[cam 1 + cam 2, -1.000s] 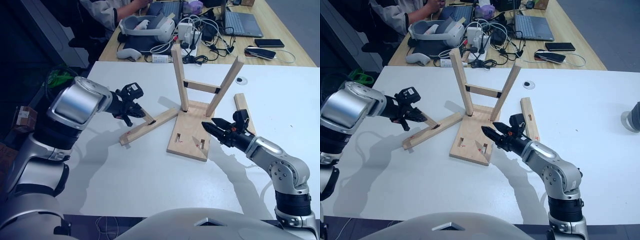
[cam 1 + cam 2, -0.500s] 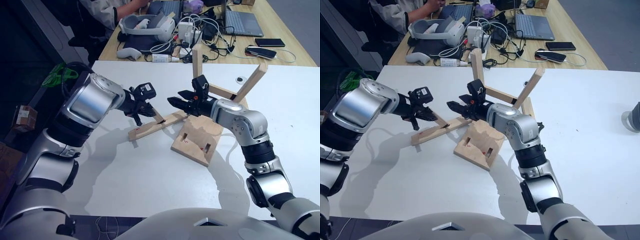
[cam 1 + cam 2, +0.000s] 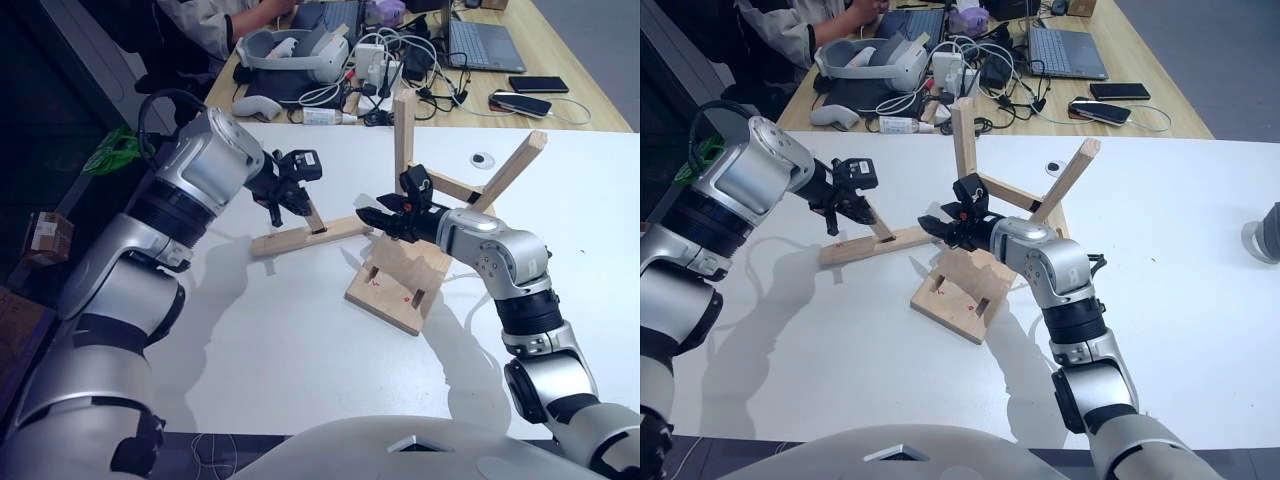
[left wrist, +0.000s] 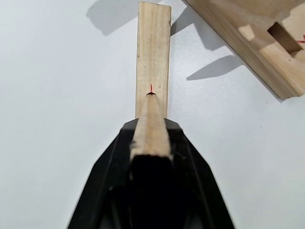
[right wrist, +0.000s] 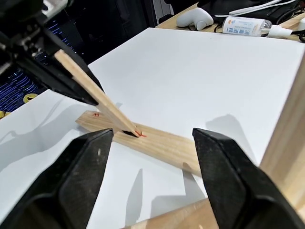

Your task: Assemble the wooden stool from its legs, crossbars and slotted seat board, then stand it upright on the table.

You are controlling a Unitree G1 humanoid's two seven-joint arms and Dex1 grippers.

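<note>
White table (image 3: 300, 340), cluttered desk (image 3: 570, 45) behind.
Left gripper (image 3: 296, 197): jaws closed on a thin crossbar (image 5: 95, 93). Its far tip sits in the slot of a loose leg (image 3: 310, 236) lying flat ahead of them.
Right gripper (image 3: 372, 218): jaws spread wide, just short of that leg's end.
Seat board (image 3: 395, 290), bearing two fitted legs (image 3: 403, 125), just behind these jaws.

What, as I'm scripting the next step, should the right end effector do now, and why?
Probably draw the open right end effector back from the pale wooden leg lying on the white table. The left end effector grips a thin wooden crossbar whose tip sits in that leg's slot, and the right one's jaws stand open by the leg's end.
</note>
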